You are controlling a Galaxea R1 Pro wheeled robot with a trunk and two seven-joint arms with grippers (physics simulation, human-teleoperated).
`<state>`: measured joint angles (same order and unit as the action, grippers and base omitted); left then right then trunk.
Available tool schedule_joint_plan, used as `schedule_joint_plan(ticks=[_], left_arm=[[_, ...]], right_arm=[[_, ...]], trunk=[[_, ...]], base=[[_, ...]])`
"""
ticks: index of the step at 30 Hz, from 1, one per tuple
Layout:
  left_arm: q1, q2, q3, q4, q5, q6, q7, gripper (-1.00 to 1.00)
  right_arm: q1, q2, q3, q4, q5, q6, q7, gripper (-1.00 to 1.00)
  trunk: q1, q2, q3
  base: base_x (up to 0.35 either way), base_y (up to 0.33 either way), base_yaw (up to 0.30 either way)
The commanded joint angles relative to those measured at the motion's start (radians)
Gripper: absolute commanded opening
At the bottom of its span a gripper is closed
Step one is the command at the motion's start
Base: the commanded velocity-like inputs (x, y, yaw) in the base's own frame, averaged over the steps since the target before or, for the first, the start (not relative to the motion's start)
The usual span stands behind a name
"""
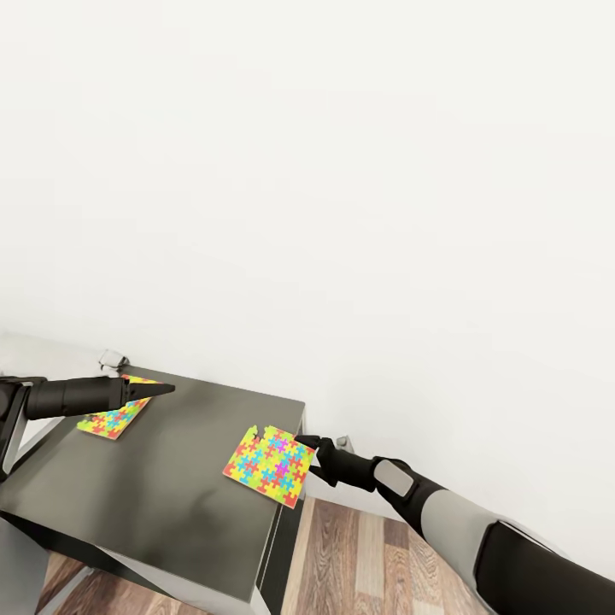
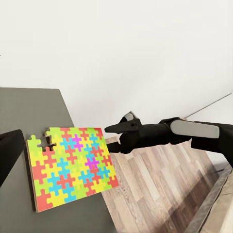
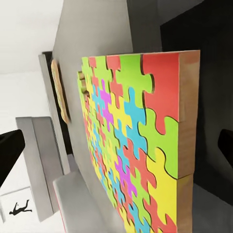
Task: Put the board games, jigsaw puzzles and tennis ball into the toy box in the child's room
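Two jigsaw puzzles lie flat on the dark grey side unit of the table [image 1: 171, 504]. One puzzle [image 1: 266, 465] [image 2: 70, 167] [image 3: 131, 145] sits at the unit's right edge, partly overhanging it. My right gripper [image 1: 306, 446] [image 2: 112, 137] is open at that overhanging edge, with the puzzle's side between its fingers. The other puzzle [image 1: 107, 420] [image 3: 60, 92] lies at the back left. My left gripper [image 1: 169, 389] hovers high above the table, holding nothing. The board games, tennis ball, toy box and bed are out of view.
A plain white wall stands right behind the table. The lighter desk top [image 1: 34, 350] joins at the far left, with a small pale grey object [image 1: 113, 360] by the wall. Wooden floor [image 1: 359, 555] lies below the unit's right edge, under my right arm.
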<state>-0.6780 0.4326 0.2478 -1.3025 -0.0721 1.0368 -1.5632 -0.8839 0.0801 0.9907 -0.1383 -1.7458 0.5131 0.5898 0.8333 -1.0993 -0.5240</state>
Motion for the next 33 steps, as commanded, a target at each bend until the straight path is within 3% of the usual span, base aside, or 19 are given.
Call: schedule_joint_plan(ticks=[1, 33], left_arm=[[-0.001, 0.0, 0.001, -0.001, -0.008, 0.01, -0.008, 1.0], [0.0, 0.0, 0.001, -0.004, -0.008, 0.01, -0.008, 1.0]], right_arm=[[-0.001, 0.0, 0.006, 0.002, -0.008, 0.004, 0.004, 1.0], [-0.001, -0.005, 0.005, 0.013, -0.006, 0.007, -0.01, 1.0]], trunk=[[0.0, -0.001, -0.001], [0.0, -0.001, -0.001]], base=[[0.0, 0.0, 0.0], [0.0, 0.0, 0.0]])
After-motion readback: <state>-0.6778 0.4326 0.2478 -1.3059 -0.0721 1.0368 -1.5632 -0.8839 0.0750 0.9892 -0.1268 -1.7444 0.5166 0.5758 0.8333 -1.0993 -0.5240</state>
